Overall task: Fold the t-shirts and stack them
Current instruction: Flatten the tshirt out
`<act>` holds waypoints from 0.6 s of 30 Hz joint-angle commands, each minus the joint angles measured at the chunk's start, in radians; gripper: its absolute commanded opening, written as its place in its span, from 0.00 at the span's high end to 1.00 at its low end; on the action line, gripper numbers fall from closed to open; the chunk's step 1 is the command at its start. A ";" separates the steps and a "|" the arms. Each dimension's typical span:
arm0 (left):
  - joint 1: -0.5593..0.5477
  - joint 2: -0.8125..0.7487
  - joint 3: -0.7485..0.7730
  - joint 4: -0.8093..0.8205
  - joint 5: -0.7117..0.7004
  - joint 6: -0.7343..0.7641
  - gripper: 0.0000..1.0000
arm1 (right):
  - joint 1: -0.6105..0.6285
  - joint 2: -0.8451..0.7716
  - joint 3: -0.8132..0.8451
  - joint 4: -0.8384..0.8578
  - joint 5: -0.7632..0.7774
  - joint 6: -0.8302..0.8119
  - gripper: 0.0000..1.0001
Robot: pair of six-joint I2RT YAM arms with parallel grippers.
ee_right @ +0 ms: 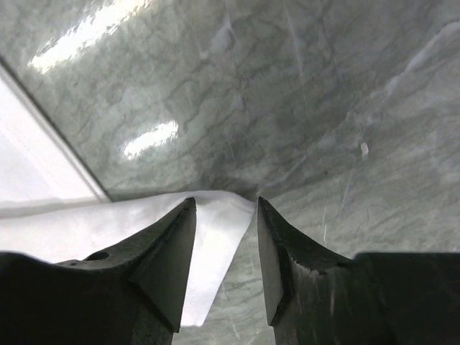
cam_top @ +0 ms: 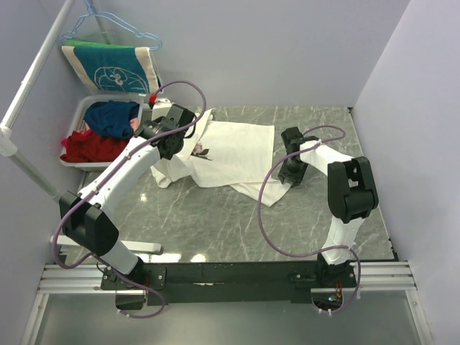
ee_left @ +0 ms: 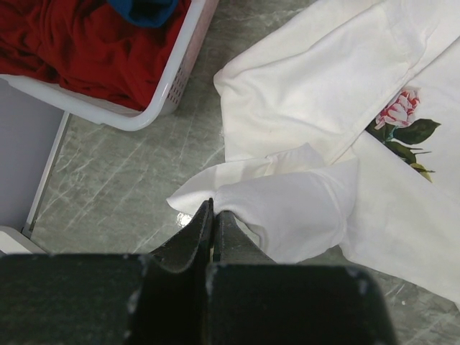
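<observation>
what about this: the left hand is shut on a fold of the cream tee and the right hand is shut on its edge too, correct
Not the right hand: the right wrist view shows it open, the edge of the cream tee lying unclamped in the gap. The left hand is shut on a fold of the tee, as you said.

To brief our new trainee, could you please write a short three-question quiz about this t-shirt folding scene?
1. True or false: the left gripper is shut on the cream-white flower-print cloth t-shirt.
2. Which gripper is open? A: left gripper. B: right gripper.
3. Fill in: the white plastic basket holds blue cloth and ____ cloth.
Key: 1 true; 2 B; 3 red cloth.
</observation>
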 commanded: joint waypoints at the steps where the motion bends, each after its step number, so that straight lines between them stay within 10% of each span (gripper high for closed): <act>1: 0.015 -0.036 -0.002 0.033 0.007 0.024 0.99 | -0.017 0.052 0.038 0.012 -0.027 -0.015 0.55; 12: 0.038 -0.062 -0.027 0.046 0.016 0.036 0.99 | -0.016 0.072 0.034 0.027 -0.107 -0.035 1.00; 18: 0.053 -0.068 -0.021 0.048 0.015 0.049 0.99 | -0.013 0.007 0.027 0.003 -0.071 -0.033 1.00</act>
